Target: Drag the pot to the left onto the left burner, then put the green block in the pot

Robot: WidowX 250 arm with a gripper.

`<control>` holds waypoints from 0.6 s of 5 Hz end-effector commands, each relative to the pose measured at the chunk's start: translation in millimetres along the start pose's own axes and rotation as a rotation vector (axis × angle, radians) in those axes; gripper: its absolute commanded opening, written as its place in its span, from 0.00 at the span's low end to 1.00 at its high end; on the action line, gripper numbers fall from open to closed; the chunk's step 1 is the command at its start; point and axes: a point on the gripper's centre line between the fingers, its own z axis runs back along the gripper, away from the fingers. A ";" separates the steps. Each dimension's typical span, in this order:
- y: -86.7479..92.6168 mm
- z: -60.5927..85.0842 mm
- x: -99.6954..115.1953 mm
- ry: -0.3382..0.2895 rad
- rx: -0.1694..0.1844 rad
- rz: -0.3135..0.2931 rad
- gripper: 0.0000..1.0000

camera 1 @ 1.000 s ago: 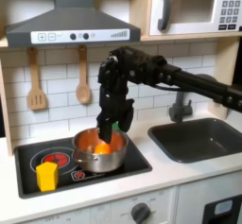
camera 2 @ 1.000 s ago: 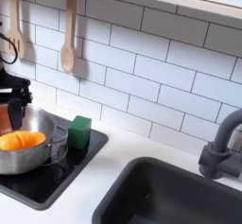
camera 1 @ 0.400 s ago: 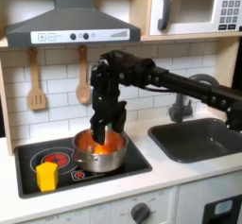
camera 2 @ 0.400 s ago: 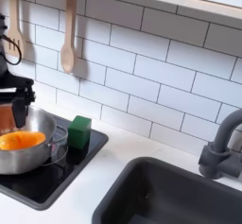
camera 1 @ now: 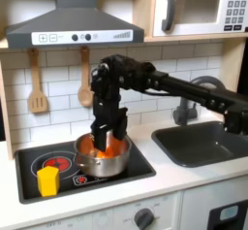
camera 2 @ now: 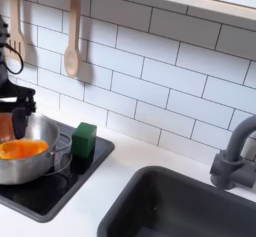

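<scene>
The shiny pot (camera 1: pixel 103 157) sits on the black cooktop, on its right half in the first exterior view, with an orange round piece (camera 1: pixel 101 153) inside. My gripper (camera 1: pixel 101 137) reaches down at the pot's opening; the jaws are open. The left burner (camera 1: pixel 56 163), a circle of red rings, lies bare just left of the pot. In the second exterior view the green block (camera 2: pixel 84 139) stands on the cooktop right of the pot (camera 2: pixel 28 157), and the gripper (camera 2: pixel 14 117) hangs at the pot's opening.
A yellow block (camera 1: pixel 47 180) stands at the cooktop's front left corner. Wooden utensils (camera 1: pixel 37 82) hang on the tiled wall. A dark sink (camera 1: pixel 205 142) with a faucet (camera 2: pixel 232 155) lies to the first exterior view's right.
The gripper has moved only a little at the pot's opening. The pot has stayed in place.
</scene>
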 end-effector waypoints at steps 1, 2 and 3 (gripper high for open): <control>0.7 -7.4 -0.5 0.016 0.023 -0.004 1.00; 1.4 -8.5 2.1 0.015 0.027 -0.004 1.00; 0.8 -9.9 6.1 0.017 0.024 0.003 1.00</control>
